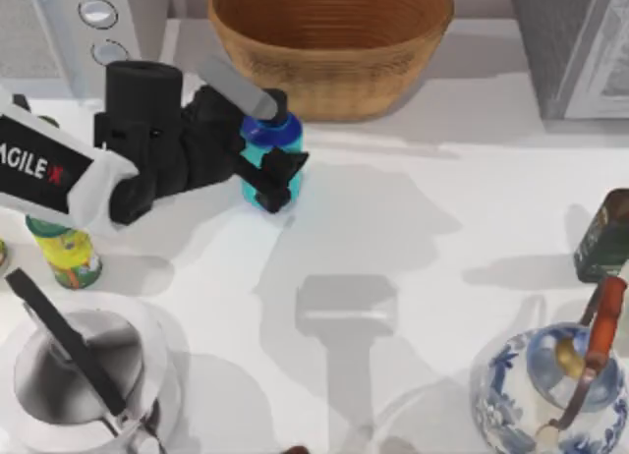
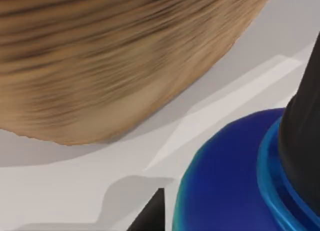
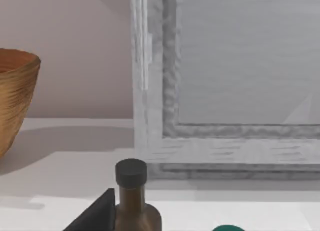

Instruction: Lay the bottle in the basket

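The teal bottle (image 1: 272,151) with a blue shoulder and black cap stands upright just in front of the wicker basket (image 1: 329,56), toward its left side. My left gripper (image 1: 265,140) reaches in from the left. Its fingers (image 1: 278,177) sit on both sides of the bottle, shut on it. In the left wrist view the bottle's blue shoulder (image 2: 225,181) and black cap lie close below the camera, with the basket's woven wall (image 2: 115,61) right behind. My right arm's wrist view shows a dark finger (image 3: 95,216) low over the table's right side.
A yellow can with a green lid (image 1: 64,250) and a metal kettle (image 1: 79,375) stand at the left. A dark olive-oil bottle (image 1: 601,236) and a blue-and-white teapot (image 1: 550,390) stand at the right. Grey appliances (image 1: 580,46) flank the basket.
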Motion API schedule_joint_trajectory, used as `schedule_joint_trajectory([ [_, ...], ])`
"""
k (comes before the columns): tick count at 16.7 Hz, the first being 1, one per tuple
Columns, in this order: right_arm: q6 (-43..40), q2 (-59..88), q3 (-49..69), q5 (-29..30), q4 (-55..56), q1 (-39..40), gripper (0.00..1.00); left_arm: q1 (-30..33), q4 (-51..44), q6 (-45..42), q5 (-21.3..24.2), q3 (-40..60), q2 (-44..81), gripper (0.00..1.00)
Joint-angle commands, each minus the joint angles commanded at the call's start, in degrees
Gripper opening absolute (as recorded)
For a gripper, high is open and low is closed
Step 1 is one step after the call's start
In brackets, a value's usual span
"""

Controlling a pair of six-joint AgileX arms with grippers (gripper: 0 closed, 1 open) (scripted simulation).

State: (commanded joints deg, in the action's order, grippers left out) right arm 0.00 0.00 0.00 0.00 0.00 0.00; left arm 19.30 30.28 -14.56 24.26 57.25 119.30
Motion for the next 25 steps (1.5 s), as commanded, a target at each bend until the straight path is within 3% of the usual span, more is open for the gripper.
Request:
schedule_joint_trajectory([
  [8, 0.0, 0.0, 0.0, 0.0, 0.0, 0.0, 1.00, -1.7, -3.1, -1.0, 1.5, -1.5, -4.8, 0.00],
  [18, 0.0, 0.0, 0.0, 0.0, 0.0, 0.0, 1.00, -13.3, -24.1, -8.0, 10.9, -15.0, -36.8, 0.00],
  [25, 0.0, 0.0, 0.0, 0.0, 0.0, 0.0, 1.00, -14.1, -25.9, -8.6, 11.6, -16.0, -38.7, 0.00],
])
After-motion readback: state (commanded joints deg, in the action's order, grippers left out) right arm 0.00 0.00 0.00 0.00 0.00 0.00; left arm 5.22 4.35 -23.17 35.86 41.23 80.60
